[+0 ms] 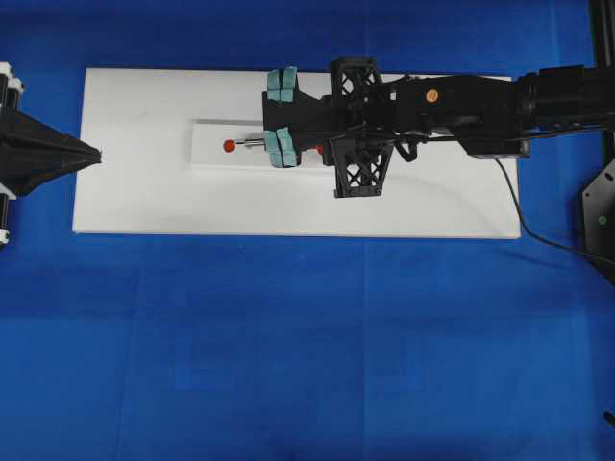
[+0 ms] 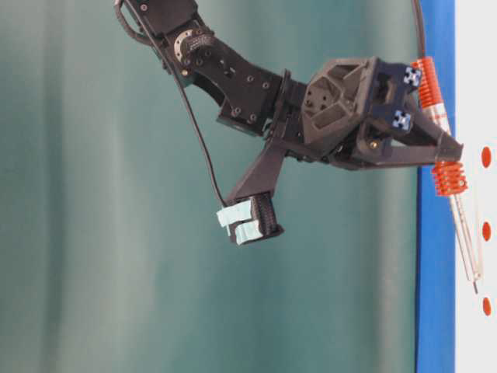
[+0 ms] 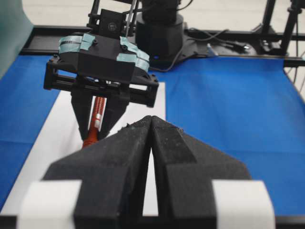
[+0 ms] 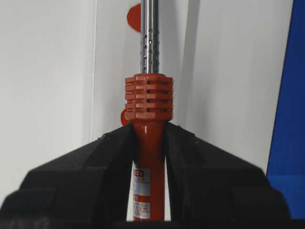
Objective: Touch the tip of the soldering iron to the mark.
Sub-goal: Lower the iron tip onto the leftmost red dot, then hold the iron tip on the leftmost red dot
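Observation:
My right gripper (image 4: 148,130) is shut on the red-orange handle of the soldering iron (image 4: 148,102), just behind its ribbed collar. The iron slants down over the white strip (image 1: 216,161), and its silver shaft (image 1: 252,143) points left. Its tip (image 2: 475,289) sits just short of the strip's left-end red dot (image 1: 229,145). The mark (image 2: 486,157), the dot at the left end of the row, lies just ahead of the tip. My left gripper (image 1: 96,154) rests shut and empty at the board's left edge.
The strip lies on a white board (image 1: 144,202) over blue cloth (image 1: 288,346). The middle red dot (image 2: 486,231) lies beside the shaft. The iron's black cord (image 1: 524,226) trails off to the right. A black stand (image 1: 598,221) is at the right edge.

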Tool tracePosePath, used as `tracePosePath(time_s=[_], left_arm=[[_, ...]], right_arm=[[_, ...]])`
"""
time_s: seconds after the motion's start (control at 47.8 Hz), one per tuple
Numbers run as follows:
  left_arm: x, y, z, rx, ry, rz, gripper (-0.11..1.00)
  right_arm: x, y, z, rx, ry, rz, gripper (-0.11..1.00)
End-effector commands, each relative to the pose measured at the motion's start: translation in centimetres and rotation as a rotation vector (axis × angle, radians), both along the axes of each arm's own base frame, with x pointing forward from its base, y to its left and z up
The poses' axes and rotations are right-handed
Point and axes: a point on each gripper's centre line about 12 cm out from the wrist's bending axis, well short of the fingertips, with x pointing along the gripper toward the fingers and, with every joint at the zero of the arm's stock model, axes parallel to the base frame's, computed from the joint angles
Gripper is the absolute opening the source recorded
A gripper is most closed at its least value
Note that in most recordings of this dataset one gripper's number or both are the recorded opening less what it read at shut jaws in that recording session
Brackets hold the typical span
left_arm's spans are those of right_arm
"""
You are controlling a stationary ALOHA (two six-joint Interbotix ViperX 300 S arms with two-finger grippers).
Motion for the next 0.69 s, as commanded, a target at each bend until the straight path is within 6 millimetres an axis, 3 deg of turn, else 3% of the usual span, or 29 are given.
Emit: tracePosePath(time_s=[0.0,0.67], left_arm=[[0.12,0.03,0.33,0.005,-0.008,0.001,0.0],[0.09,0.02,0.08,0.005,-0.001,0.001,0.0]], right_arm=[[0.76,-0.03,1.51,-0.006,-0.05,0.004,0.06],[0.98,-0.08,0.73,-0.006,-0.028,0.005,0.06]])
